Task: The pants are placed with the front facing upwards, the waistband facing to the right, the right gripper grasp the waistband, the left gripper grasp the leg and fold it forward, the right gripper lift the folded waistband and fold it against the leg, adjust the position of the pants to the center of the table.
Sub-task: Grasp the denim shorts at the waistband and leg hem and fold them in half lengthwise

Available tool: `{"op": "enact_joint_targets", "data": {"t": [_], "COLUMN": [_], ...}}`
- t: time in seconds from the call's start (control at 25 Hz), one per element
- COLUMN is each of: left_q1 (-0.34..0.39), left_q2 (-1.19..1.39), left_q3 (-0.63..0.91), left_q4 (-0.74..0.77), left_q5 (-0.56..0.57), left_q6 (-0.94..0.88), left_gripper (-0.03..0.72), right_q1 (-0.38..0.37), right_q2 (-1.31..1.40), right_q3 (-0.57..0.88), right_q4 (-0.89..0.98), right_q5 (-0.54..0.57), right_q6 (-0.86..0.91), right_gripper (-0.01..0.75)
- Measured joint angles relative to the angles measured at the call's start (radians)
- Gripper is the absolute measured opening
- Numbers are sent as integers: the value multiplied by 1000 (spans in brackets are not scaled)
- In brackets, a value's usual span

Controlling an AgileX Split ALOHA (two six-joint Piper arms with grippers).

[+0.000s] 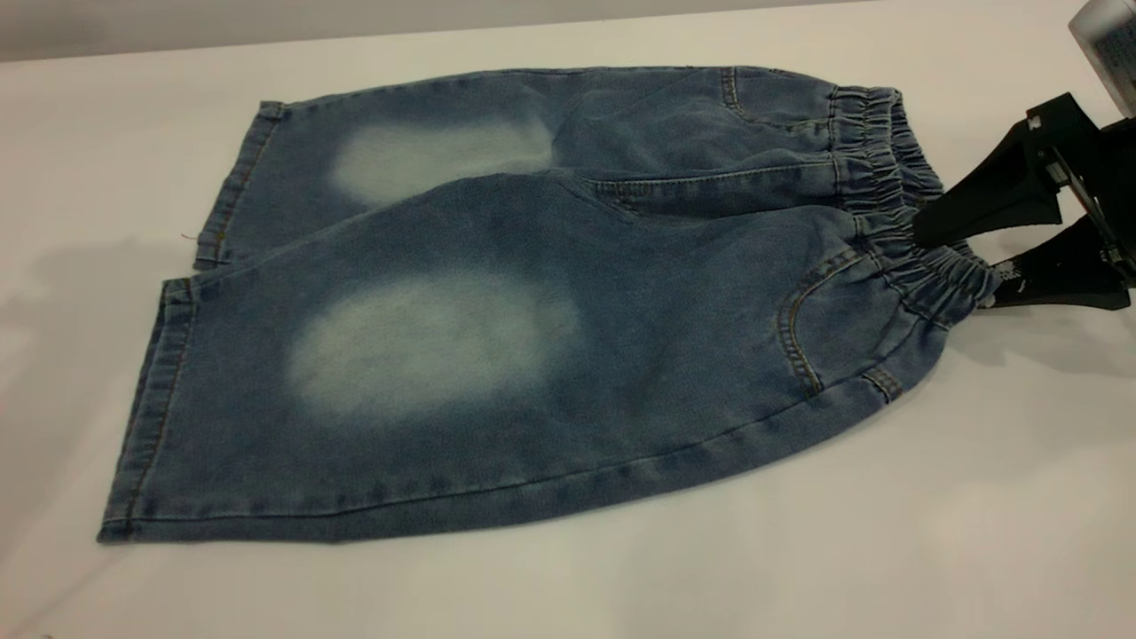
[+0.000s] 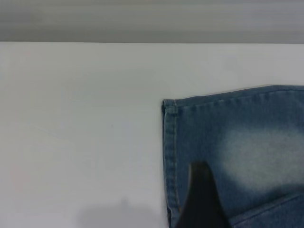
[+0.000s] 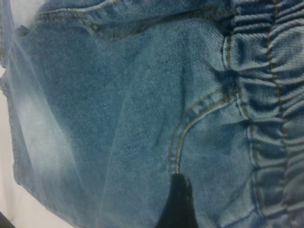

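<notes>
The blue denim pants (image 1: 532, 337) lie flat, front up, on the white table (image 1: 887, 550), legs to the left. The gathered waistband (image 1: 887, 169) points right. My right gripper (image 1: 954, 266) is at the near end of the waistband and open: one black finger lies over the band, the other sits at its outer edge. The right wrist view shows one finger (image 3: 176, 204) above the pocket seam, with the waistband (image 3: 270, 118) alongside. In the left wrist view a single dark finger (image 2: 201, 199) of my left gripper hovers over the far leg's hem (image 2: 170, 156); its other finger is hidden.
The right arm's silver cylinder (image 1: 1109, 44) shows at the top right corner. Bare table surrounds the pants on all sides. The table's far edge (image 1: 177, 44) runs along the top of the exterior view.
</notes>
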Motion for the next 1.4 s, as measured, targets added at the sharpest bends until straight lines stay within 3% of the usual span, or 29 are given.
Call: {"op": "enact_joint_targets", "data": {"t": [0.92,1.12,1.4], "left_q1": [0,0,0], "left_q2": [0,0,0], "left_q3": [0,0,0], "left_q4": [-18,-18,-18], "left_q5": [-2,-1,11], "left_q6": [0,0,0], "left_gripper": [451,451,451], "right_q1": [54,60,60], "right_q2": [0,0,0], "right_q3": [0,0,0], "right_q4": [23,18,18], "right_q5": [-50,-58,-59], "right_q6": [-20,-19,-17], "right_gripper": [516,386,94]}}
